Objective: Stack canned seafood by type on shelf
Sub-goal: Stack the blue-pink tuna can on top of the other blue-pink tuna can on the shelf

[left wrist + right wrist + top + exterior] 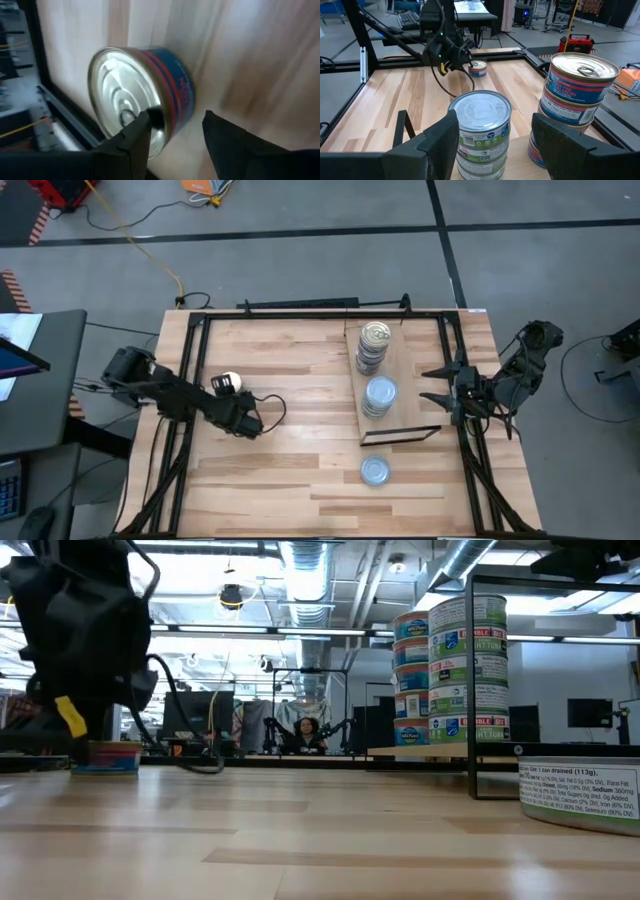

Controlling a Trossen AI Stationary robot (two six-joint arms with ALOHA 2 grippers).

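A pale-gold-topped tin with a blue and red label point(228, 383) point(135, 95) point(478, 68) point(110, 755) lies flat on the tabletop near the left side. My left gripper point(242, 418) point(175, 130) hovers at it, open. On the shelf point(408, 365) stand a gold-topped stack point(373, 345) point(580, 90) point(410, 680) and a silvery-topped stack point(380, 395) point(481, 125) point(467, 670). One silvery tin point(374, 471) point(580, 795) sits on the table near the shelf's dark-edged end. My right gripper point(430, 383) point(495, 135) waits open at the shelf's right side, facing the stacks, apart from them. My left gripper is open over the gold-topped tin. One finger point(137, 137) shows in front of the tin's top rim point(152, 112), the other point(225, 145) stands beside its wall over bare wood. I cannot tell whether either finger touches the tin, which rests flat on the table.
Black frame rails point(190, 360) run along the table's left, right and far edges. A dark upright strip point(400, 434) stands at the shelf's near end. A cable loop point(275, 410) hangs by my left gripper. Bare wood point(300, 380) lies between the left tin and the shelf.
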